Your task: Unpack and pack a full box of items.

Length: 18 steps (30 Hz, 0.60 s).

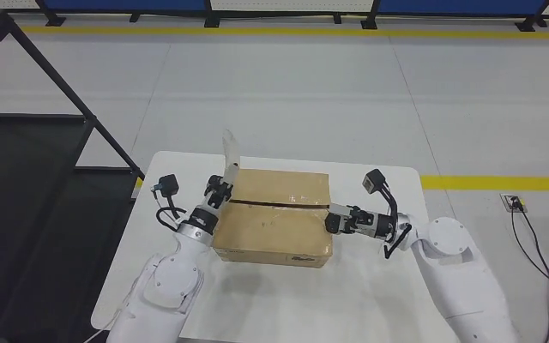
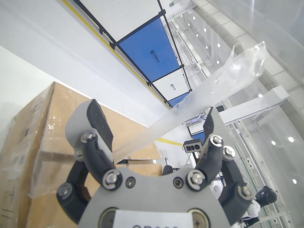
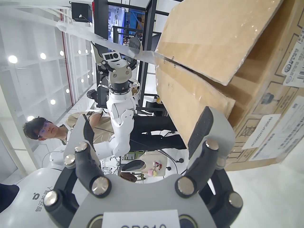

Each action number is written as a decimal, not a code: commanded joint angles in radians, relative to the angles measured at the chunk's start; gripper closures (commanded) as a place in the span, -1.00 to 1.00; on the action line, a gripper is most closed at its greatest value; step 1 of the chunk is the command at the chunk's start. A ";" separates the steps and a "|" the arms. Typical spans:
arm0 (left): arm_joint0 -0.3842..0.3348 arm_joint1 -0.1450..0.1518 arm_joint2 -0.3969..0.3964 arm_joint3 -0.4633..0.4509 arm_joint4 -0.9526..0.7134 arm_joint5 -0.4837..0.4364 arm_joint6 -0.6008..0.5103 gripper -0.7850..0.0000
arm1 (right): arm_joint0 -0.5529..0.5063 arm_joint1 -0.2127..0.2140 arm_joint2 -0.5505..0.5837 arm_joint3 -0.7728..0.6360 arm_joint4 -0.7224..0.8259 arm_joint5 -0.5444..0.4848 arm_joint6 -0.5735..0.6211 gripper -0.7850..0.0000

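white worktop (image 1: 283,291) carries the cardboard box (image 1: 273,225) at its centre, flaps down, seam parted. left hand (image 1: 221,190) at the box's 9 o'clock, spread wide, clear tape strip (image 1: 230,153) running between its fingers. right hand (image 1: 331,223) at 3 o'clock, wide, empty. unpacking looks barely begun; packing all remains.

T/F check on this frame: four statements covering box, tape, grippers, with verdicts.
1. The top flaps of the box stand fully open. False: they lie nearly shut, meeting at a centre seam.
2. A clear tape strip sticks up at the box's left end, by the left gripper. True.
3. The right gripper is shut on a flap. False: its fingers are apart, at the box's right end.
4. The box sits on the white table. True.
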 commanded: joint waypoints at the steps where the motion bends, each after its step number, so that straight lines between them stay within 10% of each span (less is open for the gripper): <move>1: -0.008 -0.005 0.007 -0.001 -0.006 0.021 0.015 -1.00 | 0.001 0.001 -0.002 0.001 0.002 -0.001 -0.001 -1.00; 18: 0.026 -0.008 -0.011 -0.022 0.041 -0.062 -0.073 -1.00 | 0.038 0.007 -0.037 0.034 0.012 0.005 -0.004 -1.00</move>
